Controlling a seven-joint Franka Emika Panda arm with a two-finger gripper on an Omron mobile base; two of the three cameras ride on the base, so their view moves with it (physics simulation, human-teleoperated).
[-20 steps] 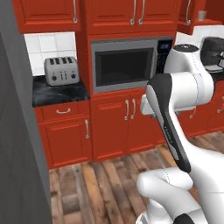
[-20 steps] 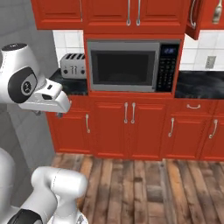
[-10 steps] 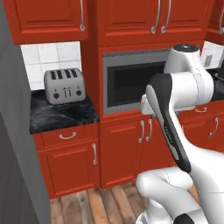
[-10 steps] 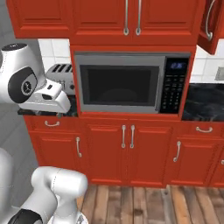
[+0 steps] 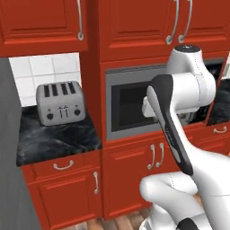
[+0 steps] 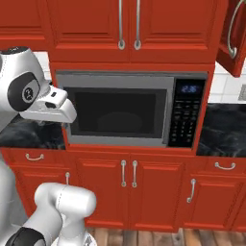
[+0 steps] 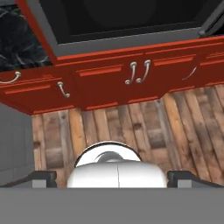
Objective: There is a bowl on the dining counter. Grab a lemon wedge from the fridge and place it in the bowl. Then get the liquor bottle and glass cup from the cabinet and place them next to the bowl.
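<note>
The white arm is carrying nothing — its two dark-tipped gripper (image 7: pixel 112 178) jaws are standing spread wide and empty, pointing down at the wooden plank floor (image 7: pixel 144 127). It is facing the built-in grey microwave (image 6: pixel 129 109) framed by red cabinetry, with a silver four-slot toaster (image 5: pixel 60 102) sitting at the back edge of the black marble wall counter (image 5: pixel 56 139). By my reading the fetching step is in hand — the base needs to be reaching the open cabinet to the right of the microwave for the bottle and glass cup.

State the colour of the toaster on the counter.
Silver-grey, with dark slots on top; the toaster shows best in the left base view.
</note>
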